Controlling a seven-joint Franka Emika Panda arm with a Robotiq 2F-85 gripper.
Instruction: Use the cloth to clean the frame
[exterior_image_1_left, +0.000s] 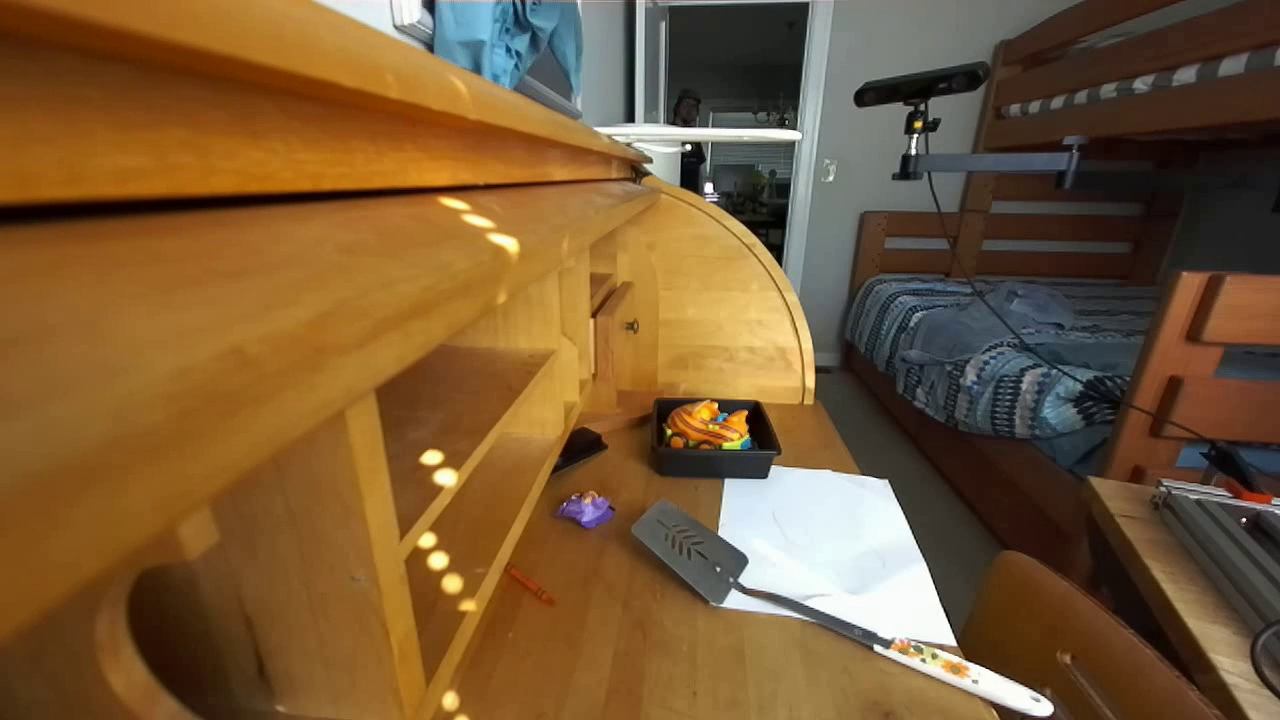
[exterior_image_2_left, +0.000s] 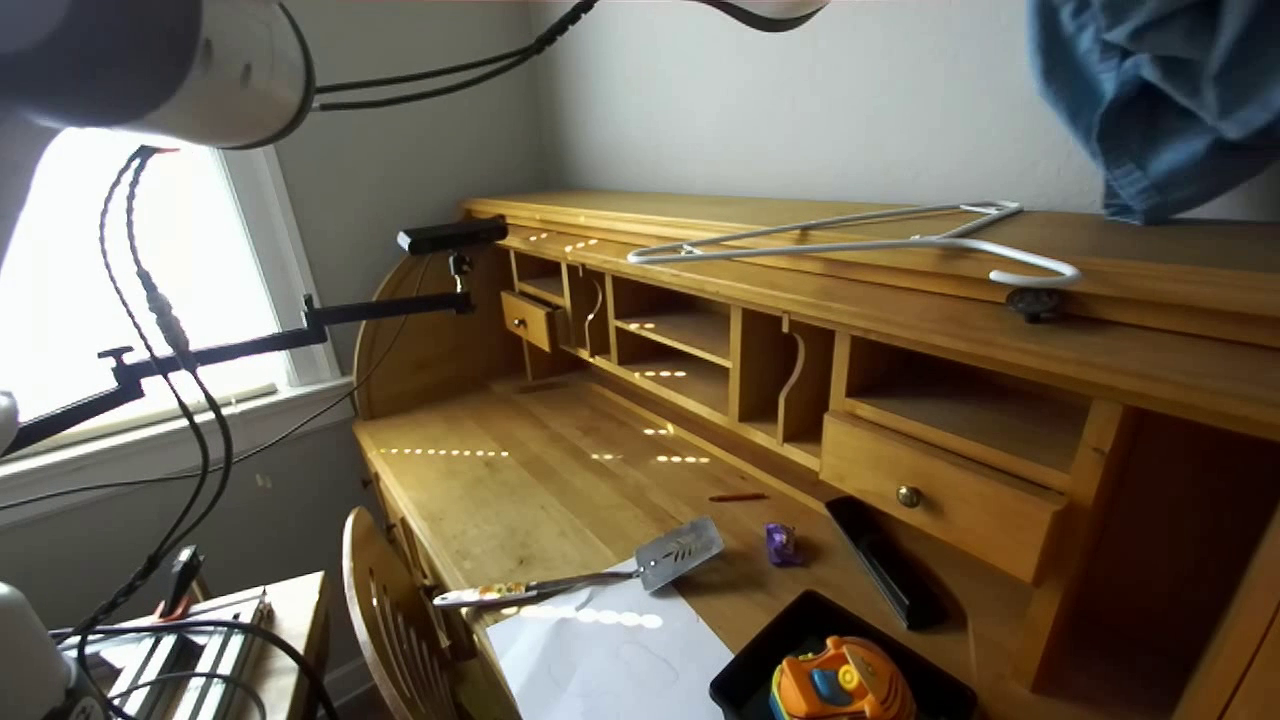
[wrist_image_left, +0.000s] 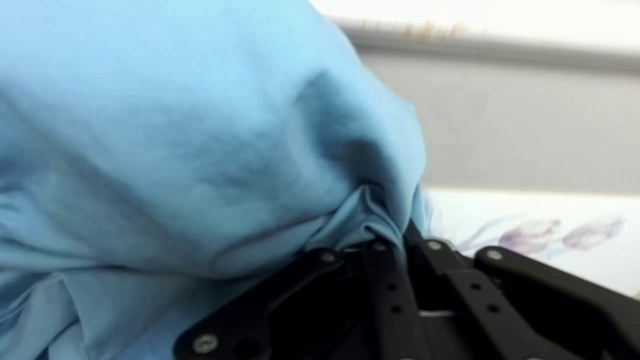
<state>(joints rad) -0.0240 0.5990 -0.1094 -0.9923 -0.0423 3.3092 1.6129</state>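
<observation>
The big roll-top desk (exterior_image_1_left: 250, 270) takes up a huge chunk of both exterior views, and I'd guess the stuff on its tabletop (exterior_image_2_left: 470, 500) doesn't matter for this job.

Next biggest is the frame (wrist_image_left: 520, 120). In the wrist view its pale grey band runs out between 2 and 3 o'clock, with a flower print (wrist_image_left: 575, 240) just past 3. Everything else on it is behind the cloth or out of shot.

The blue cloth (wrist_image_left: 200, 140) fills the wrist view from 7 round to 12 o'clock, all bunched up in front of the frame. In an exterior view the cloth (exterior_image_1_left: 500, 45) hangs at 11 o'clock, right by the frame's edge. Touching? Can't tell.

The fingers (wrist_image_left: 390, 300) come in from 5 o'clock and they're clamped on a fold of it, so grabbing = done. Wiping is what's left imo; can't tell if any spot is clean yet.

Smallest: some orangey marks (wrist_image_left: 432, 31) on the frame's border at 1 o'clock. Too blurry to call dirt or decoration, but if that's grime, the job isn't finished.
</observation>
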